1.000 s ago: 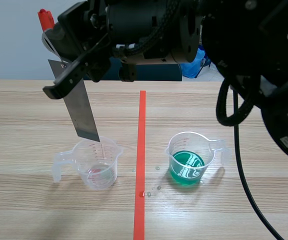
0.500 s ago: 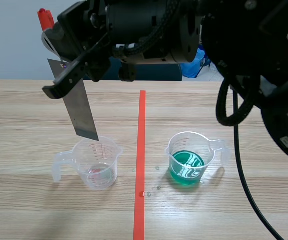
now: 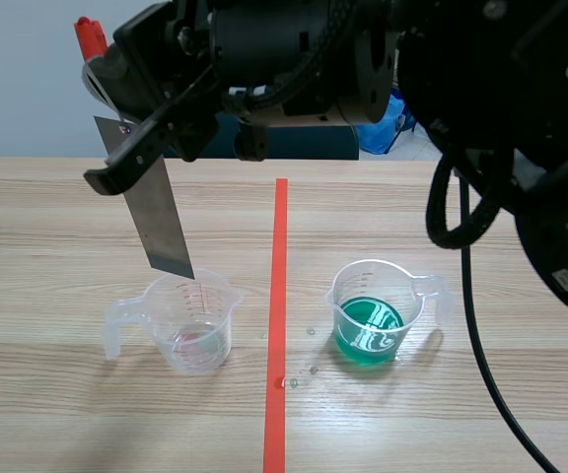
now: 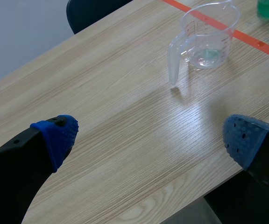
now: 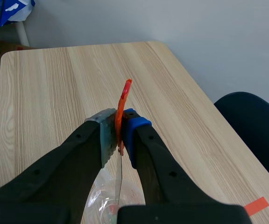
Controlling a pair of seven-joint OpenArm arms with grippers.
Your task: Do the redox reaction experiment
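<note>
Hardly anything has moved over the last second; the strip's lower tip has only crept a touch away from the tape line.

Scene view: the right gripper (image 3: 131,148), reaching across from the right, is clamped on the upper part of a thin grey metal strip with an orange-red tab on top (image 3: 161,222). The strip hangs tilted below the fingers, its tip just above the rim of a clear, nearly empty plastic measuring cup (image 3: 195,320). A second clear cup holding green liquid (image 3: 371,320) stands well off to the gripper's side, beyond the orange-red tape line (image 3: 278,296).

Left wrist view: the left gripper (image 4: 148,140) is spread wide with nothing in it. The clear cup is well ahead of it, over bare wooden table (image 4: 78,93).

Right wrist view: the strip shows edge-on, pinched between the blue pads (image 5: 133,126), with the clear cup directly beneath.

The strip looks light, stiff and smooth, so it may swivel or slip. The top end is the sensible hold, leaving the lower end free to dip. Both cups seem light and easily tipped.
</note>
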